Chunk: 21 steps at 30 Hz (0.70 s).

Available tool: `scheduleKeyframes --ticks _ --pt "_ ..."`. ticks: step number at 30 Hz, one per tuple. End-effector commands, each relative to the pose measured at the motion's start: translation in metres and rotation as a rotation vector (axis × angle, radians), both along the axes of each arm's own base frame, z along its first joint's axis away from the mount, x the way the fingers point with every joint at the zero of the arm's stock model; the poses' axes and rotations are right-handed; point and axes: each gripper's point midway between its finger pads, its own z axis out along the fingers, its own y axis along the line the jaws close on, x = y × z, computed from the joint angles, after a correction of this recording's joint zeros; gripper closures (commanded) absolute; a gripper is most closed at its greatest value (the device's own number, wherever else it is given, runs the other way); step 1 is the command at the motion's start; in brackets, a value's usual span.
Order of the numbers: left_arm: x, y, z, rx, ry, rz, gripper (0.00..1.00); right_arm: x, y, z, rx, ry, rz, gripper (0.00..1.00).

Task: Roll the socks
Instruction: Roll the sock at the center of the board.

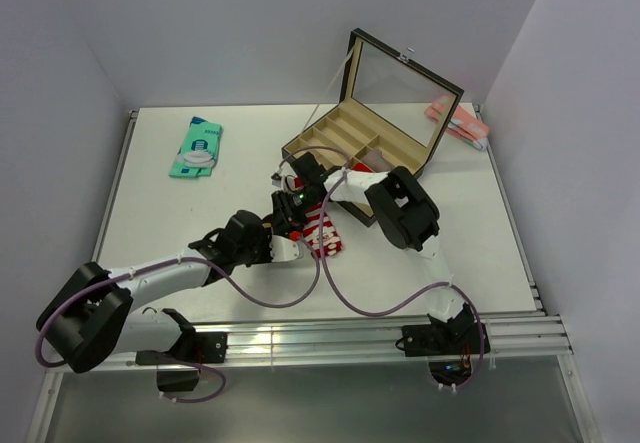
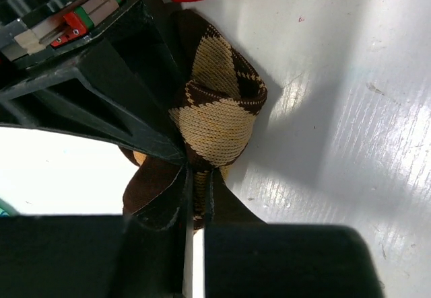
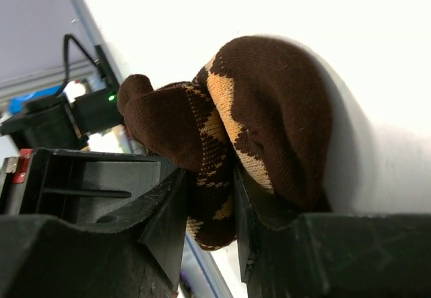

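The left claw point(image 2: 196, 190) clamps the argyle sock point(image 2: 219, 106) and the right claw is closing on it; opposing pulls could unravel its roll.

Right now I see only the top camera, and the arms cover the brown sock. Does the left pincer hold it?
Observer: Yes. The left wrist view shows the left pincer shut on a fold of the argyle sock.
Operator: And the right pincer?
Observer: The right wrist view shows the right pincer closing on the same sock, with brown fabric between its jaws.
Operator: Is the sock already rolled?
Observer: It is bunched into a rounded lump between both pincers. I cannot tell whether the roll is complete.
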Motion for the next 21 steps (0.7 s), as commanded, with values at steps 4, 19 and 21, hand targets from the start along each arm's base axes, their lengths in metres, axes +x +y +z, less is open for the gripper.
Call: scheduleKeyframes --ticks 4,19,21 --pt "-0.039 0.021 -0.038 0.098 0.2 -0.015 0.81 -0.006 -0.017 -0.031 -0.194 -0.094 -0.022 0.65" --pt "-0.022 0.027 -0.025 0.114 0.045 -0.027 0.49 -0.015 -0.032 -0.071 -0.334 -0.042 0.058 0.9" --pt "-0.02 0.031 -0.029 0.129 0.027 -0.018 0.43 -0.018 -0.031 -0.073 -0.329 -0.03 0.069 0.91"
